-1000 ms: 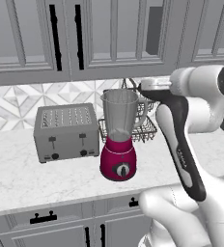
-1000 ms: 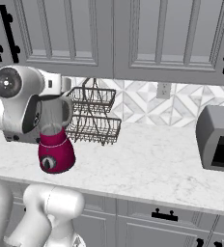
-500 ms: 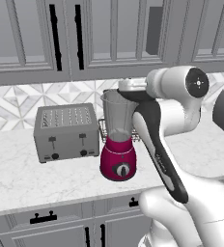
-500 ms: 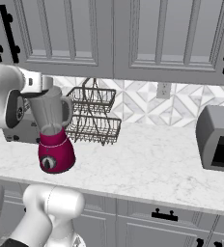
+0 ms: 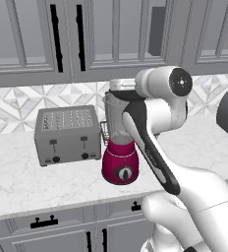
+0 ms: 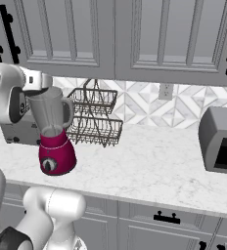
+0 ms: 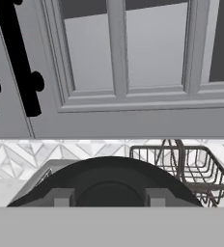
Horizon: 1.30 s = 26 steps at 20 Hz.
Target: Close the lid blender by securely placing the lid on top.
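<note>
The blender stands on the counter, a magenta base with a black dial under a clear grey jar. Directly over the jar's rim hangs the lid, a flat round black disc, with my gripper shut on it. From the right base the gripper and the lid sit just above the jar's top, and whether the disc touches the rim cannot be told. In the hand view the lid spans the bottom, caught between my gripper's two tips.
A boxy grey toaster stands left of the blender. A two-tier wire rack sits behind it to the right. A grey appliance is at the counter's far right. Upper cabinets hang close above the hand.
The arm has swung left with the lid, from beside the jar's right side to over its rim. The blender has stayed put.
</note>
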### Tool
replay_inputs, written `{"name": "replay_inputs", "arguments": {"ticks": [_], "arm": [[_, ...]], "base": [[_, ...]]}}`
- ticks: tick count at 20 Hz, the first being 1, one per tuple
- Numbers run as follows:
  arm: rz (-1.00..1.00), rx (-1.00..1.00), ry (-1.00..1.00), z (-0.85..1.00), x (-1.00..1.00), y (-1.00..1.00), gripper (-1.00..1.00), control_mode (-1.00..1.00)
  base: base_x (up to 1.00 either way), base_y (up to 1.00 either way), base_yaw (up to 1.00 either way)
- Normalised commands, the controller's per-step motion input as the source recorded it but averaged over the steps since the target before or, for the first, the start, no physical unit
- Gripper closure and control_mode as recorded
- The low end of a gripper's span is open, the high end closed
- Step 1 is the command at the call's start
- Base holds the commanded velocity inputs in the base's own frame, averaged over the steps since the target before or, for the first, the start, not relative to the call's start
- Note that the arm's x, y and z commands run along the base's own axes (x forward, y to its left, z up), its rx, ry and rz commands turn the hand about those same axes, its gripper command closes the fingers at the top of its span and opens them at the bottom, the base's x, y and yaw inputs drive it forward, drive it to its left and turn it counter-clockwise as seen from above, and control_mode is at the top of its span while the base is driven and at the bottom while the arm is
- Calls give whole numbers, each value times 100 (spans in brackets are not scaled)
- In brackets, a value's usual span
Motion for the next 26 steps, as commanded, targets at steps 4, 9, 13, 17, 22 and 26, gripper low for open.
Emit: {"name": "replay_inputs", "arguments": {"ticks": [4, 9, 13, 17, 22, 26], "arm": [[0, 0, 0, -13, 24, 0, 100, -100], [0, 0, 0, -17, 24, 0, 100, -100], [0, 0, 0, -12, 24, 0, 100, -100], [0, 0, 0, -8, 22, 0, 100, -100], [0, 0, 0, -2, 24, 0, 100, -100], [0, 0, 0, 0, 24, 0, 100, -100]], "base": [[0, 0, 0], [0, 0, 0], [0, 0, 0], [0, 0, 0], [0, 0, 0], [0, 0, 0]]}}
